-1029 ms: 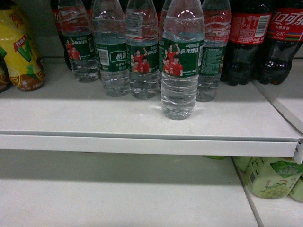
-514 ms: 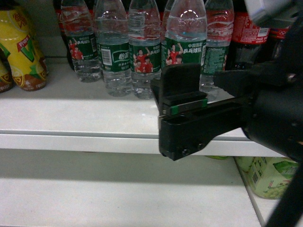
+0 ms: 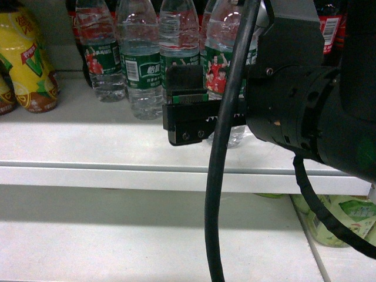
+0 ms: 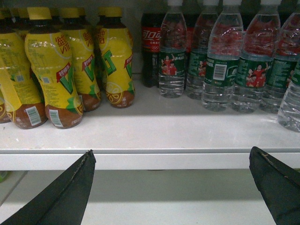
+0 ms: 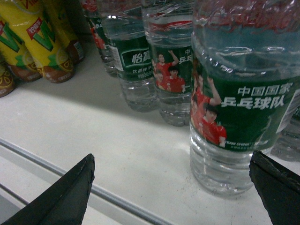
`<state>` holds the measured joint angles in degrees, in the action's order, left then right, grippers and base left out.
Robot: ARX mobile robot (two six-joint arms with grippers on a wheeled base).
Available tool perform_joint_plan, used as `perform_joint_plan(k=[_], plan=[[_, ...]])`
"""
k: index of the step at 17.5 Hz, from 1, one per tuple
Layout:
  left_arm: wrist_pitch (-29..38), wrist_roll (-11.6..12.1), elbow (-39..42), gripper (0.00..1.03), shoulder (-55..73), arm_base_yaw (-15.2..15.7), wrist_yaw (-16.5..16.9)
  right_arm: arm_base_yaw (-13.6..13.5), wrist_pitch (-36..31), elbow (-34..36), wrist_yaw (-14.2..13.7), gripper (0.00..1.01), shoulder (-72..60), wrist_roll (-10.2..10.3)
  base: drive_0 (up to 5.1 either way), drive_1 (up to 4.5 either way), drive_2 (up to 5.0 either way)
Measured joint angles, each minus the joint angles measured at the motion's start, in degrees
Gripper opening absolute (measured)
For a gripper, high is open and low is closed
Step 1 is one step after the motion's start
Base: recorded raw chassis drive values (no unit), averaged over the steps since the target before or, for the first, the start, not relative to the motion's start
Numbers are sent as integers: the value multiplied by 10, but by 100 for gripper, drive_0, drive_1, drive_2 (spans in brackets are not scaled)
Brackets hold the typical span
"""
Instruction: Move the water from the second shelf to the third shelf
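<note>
The water (image 5: 239,108) is a clear ribbed bottle with a green label. It stands alone near the front of the upper white shelf (image 3: 88,147), ahead of a row of like bottles (image 3: 141,64). My right gripper (image 5: 171,161) is open at shelf height. The bottle's base sits just inside the right finger (image 5: 276,187), untouched. In the head view the right gripper (image 3: 216,94) and its arm cover most of that bottle (image 3: 218,61). My left gripper (image 4: 172,152) is open and empty, level with the shelf's front edge (image 4: 150,159). It does not show in the head view.
Yellow drink bottles (image 4: 61,70) fill the shelf's left side, and dark cola bottles (image 4: 151,51) stand behind and to the right (image 3: 329,26). A lower shelf (image 3: 117,235) holds green drink bottles (image 3: 346,217) at its right. A black cable (image 3: 220,194) hangs across the head view.
The right arm has come into the head view from the right. Its gripper moved left and in toward the front water bottle, which now is mostly hidden. The bottles have not moved.
</note>
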<state>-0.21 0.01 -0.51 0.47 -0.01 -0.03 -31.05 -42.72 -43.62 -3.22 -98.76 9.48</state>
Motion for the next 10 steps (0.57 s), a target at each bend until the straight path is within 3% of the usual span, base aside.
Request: perform_joint_plan(k=[5, 10], plan=[[0, 0, 0, 98, 0, 0, 0, 12, 41, -59, -43, 98, -35, 1, 0, 0, 0], [0, 0, 0, 98, 0, 0, 0, 18, 31, -93, -63, 98, -61, -14, 0, 0, 0]])
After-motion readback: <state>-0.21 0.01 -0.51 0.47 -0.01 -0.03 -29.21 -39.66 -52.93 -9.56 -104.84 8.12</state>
